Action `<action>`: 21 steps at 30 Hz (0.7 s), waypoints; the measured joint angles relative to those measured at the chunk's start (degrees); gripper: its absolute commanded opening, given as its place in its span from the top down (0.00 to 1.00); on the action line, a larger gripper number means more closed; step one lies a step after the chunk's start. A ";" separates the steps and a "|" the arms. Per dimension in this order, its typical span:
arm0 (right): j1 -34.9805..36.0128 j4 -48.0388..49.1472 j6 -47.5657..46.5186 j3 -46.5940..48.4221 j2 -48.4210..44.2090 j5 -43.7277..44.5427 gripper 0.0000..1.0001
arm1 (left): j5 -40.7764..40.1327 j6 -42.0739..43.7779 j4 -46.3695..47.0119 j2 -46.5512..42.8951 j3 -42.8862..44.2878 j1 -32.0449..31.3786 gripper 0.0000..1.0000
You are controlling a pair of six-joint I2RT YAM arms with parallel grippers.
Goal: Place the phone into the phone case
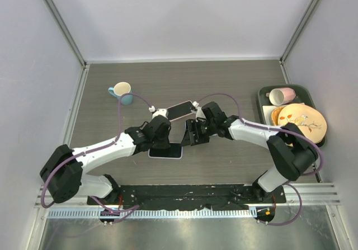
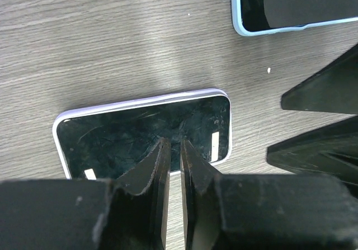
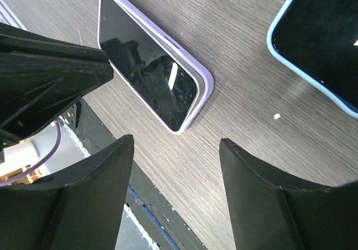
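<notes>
Seen from above, your left gripper hangs over the phone, flat on the table between the arms, your right gripper just beside it. At your left wrist, the fingers stand nearly closed on nothing, tips over the screen, the phone sitting in the lilac phone case. At your right wrist, the claw gapes wide and empty, with a blue-edged phone off to the right.

The phone lies in the phone case on the surface, a second phone behind it, a mug back left, a tray far right
</notes>
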 measured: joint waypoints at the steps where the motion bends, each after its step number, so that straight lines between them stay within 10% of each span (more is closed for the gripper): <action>1: 0.00 0.39 0.00 0.00 1.14 -0.59 0.36 | 0.02 0.02 0.07 0.28 0.00 0.00 0.85; 21: -0.17 8.81 1.77 3.65 15.45 -6.34 0.55 | 1.92 0.22 2.64 5.33 0.04 -0.35 0.88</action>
